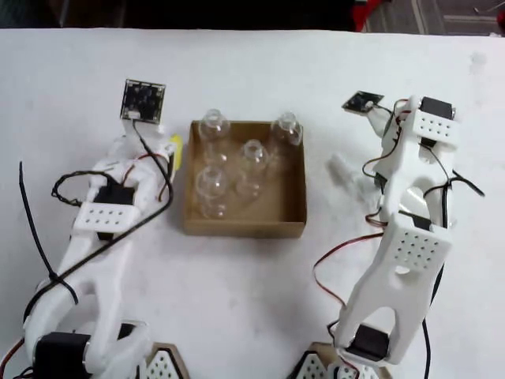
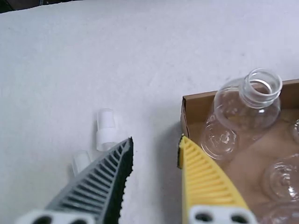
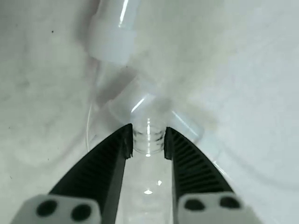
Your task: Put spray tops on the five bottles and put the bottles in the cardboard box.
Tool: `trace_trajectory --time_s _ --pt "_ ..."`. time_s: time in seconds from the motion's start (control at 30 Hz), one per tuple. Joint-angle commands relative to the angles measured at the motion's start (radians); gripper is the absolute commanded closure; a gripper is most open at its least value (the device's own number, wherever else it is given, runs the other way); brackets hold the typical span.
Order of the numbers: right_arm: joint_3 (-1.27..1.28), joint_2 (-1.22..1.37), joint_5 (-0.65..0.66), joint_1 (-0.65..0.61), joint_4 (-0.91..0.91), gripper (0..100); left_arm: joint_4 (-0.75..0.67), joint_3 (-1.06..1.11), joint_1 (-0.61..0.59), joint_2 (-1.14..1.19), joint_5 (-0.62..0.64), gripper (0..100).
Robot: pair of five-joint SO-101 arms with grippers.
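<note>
spray top (image 2: pixel 81 161): half hidden | cardboard box (image 2: pixel 191 109): cut by edge

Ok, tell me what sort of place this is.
Probably a robotics lab bench: a left arm and a right arm stand at a white table, with a cardboard box of clear bottles between them.

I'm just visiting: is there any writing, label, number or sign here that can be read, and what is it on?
No text can be read in any view.
The cardboard box, the clear bottles and the spray top carry no visible print.
Camera board: any marking on it is too small to read.
</note>
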Motion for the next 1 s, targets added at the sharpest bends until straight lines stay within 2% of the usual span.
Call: trace_trajectory --time_s 0.0,0.47,0.63,0.87,0.97 --pt "-0.017 -0.082 -0.018 0.018 0.021 95.4 -0.018 -0.005 0.010 -0.010 -0.012 85" --pt "-0.015 -0.361 -0.224 0.013 0.136 95.4 -0.017 -0.003 0.010 -0.010 -0.012 85" --pt "-0.009 -0.529 -0.373 -0.016 0.163 95.4 -0.017 -0.003 0.015 -0.010 -0.012 85" --pt "0.025 -0.717 -0.436 -0.067 0.163 95.4 -0.017 -0.003 0.015 -0.010 -0.012 85" --pt "0.077 -0.782 -0.520 -0.102 0.163 95.4 -0.017 -0.003 0.015 -0.010 -0.012 85"
